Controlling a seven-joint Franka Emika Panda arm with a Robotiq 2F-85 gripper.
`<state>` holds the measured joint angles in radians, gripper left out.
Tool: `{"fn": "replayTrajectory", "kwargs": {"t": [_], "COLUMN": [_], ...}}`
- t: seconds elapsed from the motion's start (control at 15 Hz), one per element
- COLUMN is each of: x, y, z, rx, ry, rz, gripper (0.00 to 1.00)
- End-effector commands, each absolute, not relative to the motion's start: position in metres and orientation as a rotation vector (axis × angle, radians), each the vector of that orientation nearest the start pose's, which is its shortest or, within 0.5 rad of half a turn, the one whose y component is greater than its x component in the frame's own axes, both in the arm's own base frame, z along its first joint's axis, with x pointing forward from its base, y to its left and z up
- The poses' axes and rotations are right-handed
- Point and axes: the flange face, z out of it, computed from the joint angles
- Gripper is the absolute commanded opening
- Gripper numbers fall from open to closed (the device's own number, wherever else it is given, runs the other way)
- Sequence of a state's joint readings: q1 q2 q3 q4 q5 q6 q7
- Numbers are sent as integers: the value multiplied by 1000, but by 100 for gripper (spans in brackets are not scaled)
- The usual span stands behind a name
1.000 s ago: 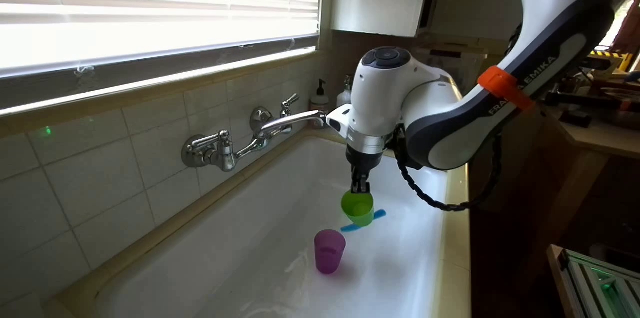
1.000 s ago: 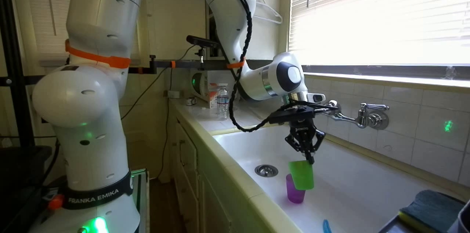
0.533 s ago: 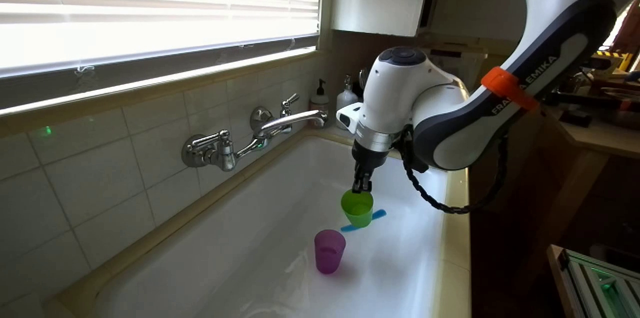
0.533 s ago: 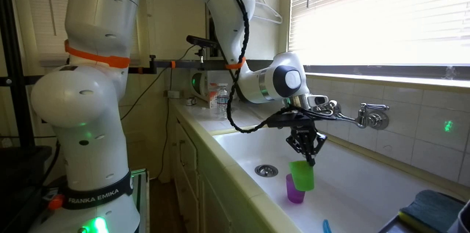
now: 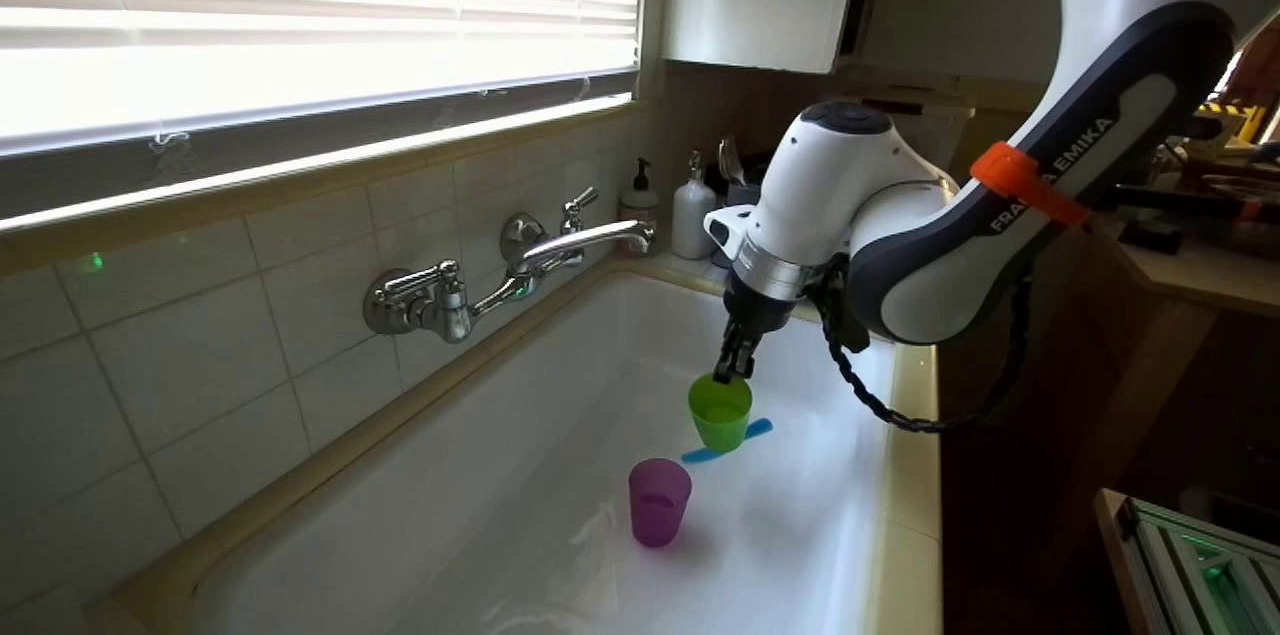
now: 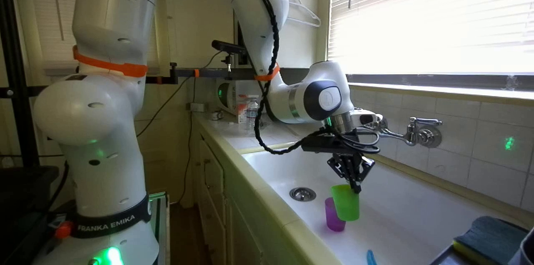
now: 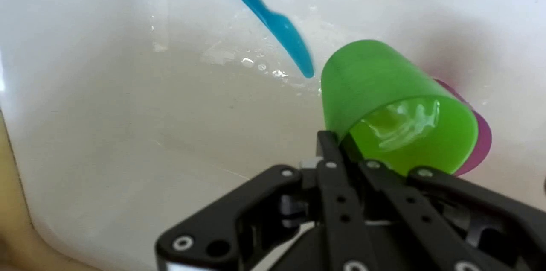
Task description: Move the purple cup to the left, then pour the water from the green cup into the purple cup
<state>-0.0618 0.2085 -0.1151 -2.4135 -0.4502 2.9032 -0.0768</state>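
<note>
The green cup point(image 5: 720, 423) hangs over the sink floor, held at its rim by my gripper point(image 5: 735, 375). In the wrist view the fingertips point(image 7: 338, 142) pinch the wall of the green cup point(image 7: 367, 74), one inside and one outside. It is tilted and some liquid glistens inside. The purple cup point(image 5: 658, 505) stands upright on the sink floor, apart from the green cup in this exterior view. In an exterior view the green cup point(image 6: 346, 204) partly covers the purple cup point(image 6: 333, 218). In the wrist view only an edge of the purple cup point(image 7: 483, 143) shows behind it.
A blue utensil point(image 7: 273, 19) lies on the sink floor near the cups. The chrome faucet point(image 5: 585, 240) reaches over the sink from the tiled wall. The sink's front edge point(image 5: 912, 475) runs along one side. A sponge point(image 6: 492, 238) sits on a tray at the sink's near end.
My wrist has swung and the hand leans more, with the arm moving right in an exterior view. The green cup has shifted slightly with its tilt. The purple cup has not moved.
</note>
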Motion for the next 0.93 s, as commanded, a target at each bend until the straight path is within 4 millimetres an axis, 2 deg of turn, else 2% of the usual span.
{"fn": "replayTrajectory", "kwargs": {"t": [0.0,0.33,0.87], "x": [503,501,506], "y": [-79,-97,-123], "z": [251,245,218], "rx": [-3274,-3247,-3191], "ry": [-436,-277,-30], "rz": [-470,-538,-640], "gripper": [1,1,1]}}
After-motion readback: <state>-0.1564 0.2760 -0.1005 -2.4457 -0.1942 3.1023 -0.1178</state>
